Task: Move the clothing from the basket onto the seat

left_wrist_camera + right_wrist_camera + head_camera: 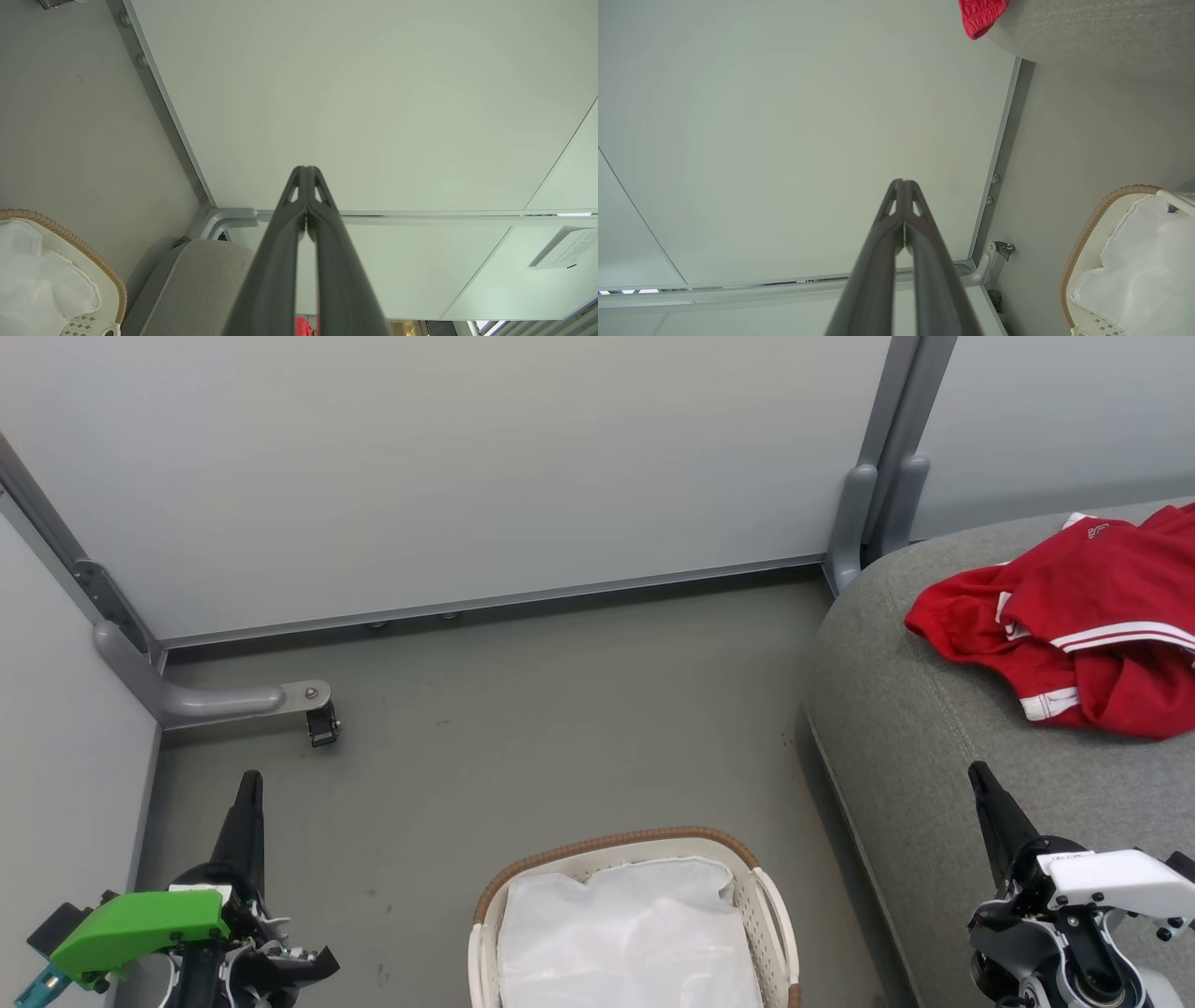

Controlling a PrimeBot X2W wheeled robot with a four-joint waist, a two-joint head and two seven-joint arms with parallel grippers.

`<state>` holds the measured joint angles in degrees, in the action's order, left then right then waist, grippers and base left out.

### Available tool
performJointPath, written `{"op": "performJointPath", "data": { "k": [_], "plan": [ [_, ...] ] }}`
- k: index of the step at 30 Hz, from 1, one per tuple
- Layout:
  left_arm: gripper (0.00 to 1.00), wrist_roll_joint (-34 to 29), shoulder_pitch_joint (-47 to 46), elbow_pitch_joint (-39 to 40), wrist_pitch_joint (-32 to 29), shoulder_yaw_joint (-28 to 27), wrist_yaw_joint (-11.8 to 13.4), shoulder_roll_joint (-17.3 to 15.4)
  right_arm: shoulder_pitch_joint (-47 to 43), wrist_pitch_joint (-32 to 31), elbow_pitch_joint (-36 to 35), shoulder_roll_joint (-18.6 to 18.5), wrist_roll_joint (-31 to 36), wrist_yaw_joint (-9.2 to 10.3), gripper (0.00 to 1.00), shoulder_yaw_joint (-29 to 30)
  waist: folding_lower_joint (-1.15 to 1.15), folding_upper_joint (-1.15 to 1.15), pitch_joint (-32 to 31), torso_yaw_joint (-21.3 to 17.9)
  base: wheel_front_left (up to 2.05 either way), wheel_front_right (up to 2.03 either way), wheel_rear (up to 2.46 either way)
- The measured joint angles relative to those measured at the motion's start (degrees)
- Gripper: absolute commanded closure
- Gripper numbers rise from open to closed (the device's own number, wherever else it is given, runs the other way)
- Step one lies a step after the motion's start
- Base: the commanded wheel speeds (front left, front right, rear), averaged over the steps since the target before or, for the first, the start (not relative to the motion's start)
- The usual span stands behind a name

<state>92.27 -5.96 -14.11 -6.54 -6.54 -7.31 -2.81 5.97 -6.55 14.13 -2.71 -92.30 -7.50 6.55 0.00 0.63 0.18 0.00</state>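
Note:
The red clothing (1083, 625) with white stripes and cuffs lies bunched on the grey seat (924, 737) at the right; a red edge of the clothing (980, 16) hangs over the seat (1092, 25). The white basket (770, 905) with its brown rim stands on the floor at the bottom centre, with a plain white sheet (625, 933) inside. My left gripper (248, 782) is shut at the lower left, empty, left of the basket. My right gripper (977, 773) is shut over the seat's front edge, empty, below the clothing. Both wrist views show fingertips pressed together: left gripper (306, 169), right gripper (903, 182).
Pale partition walls (448, 467) close off the back and left. A grey wall foot with a caster (322, 723) sits on the floor at the left. Grey floor (560, 728) lies between basket, walls and seat.

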Motion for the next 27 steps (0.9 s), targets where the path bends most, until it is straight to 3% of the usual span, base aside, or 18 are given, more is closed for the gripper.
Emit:
{"op": "performJointPath", "data": {
  "k": [27],
  "plan": [
    [1.00, 0.00, 0.00, 0.00, 0.00, 0.00, 0.00, 0.00, 0.01, 0.00, 0.00, 0.00, 0.00, 0.00, 1.00, 0.00, 0.00, 0.00, 0.00, 0.00, 0.00, 0.00, 0.00]
  ]
}}
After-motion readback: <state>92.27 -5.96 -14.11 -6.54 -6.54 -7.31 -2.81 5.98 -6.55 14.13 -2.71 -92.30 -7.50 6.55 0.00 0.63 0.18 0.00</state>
